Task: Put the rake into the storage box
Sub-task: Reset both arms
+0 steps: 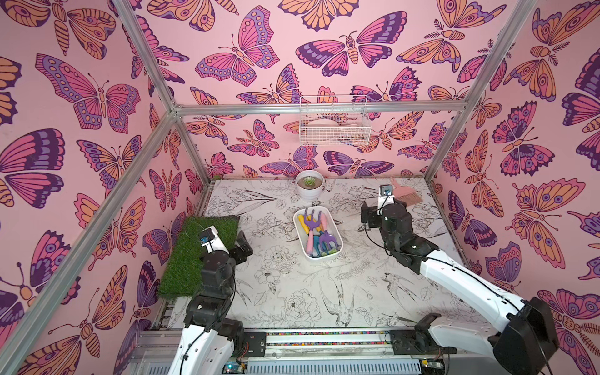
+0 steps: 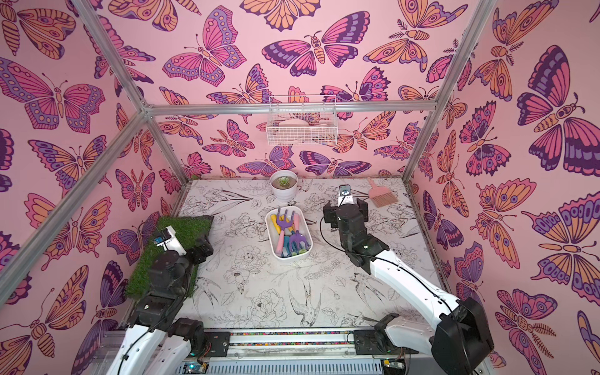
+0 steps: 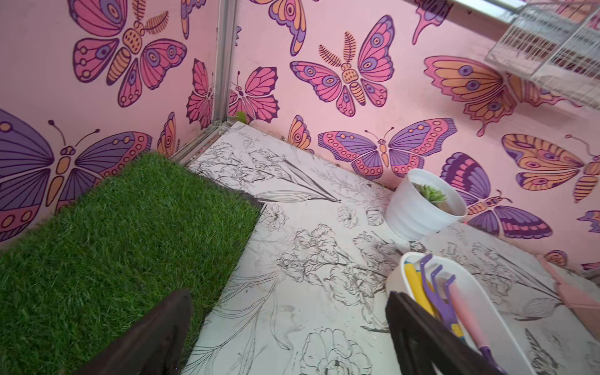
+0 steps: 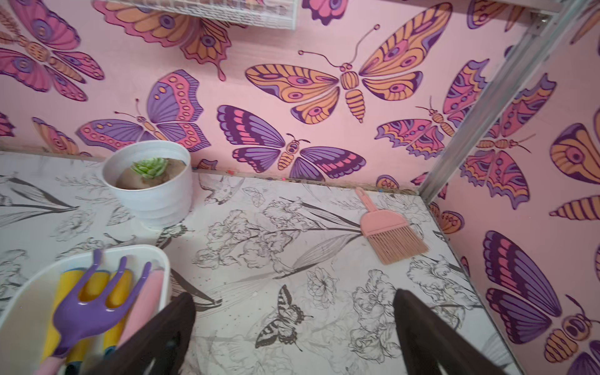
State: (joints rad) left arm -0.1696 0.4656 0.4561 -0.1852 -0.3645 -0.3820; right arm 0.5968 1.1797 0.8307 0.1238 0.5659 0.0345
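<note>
Rake in storage box, handle partly hidden; left hand, right hand spread

Plant pot, pink brush at back — grass mat apart.

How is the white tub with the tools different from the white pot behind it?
The storage box is shallow and oblong with rounded corners; the plant pot is round, taller and ribbed. The storage box holds garden tools, a purple rake lying on top; the plant pot holds a small green succulent. The storage box sits mid-table; the plant pot stands by the back wall. Both are white and stand on the table.
</note>
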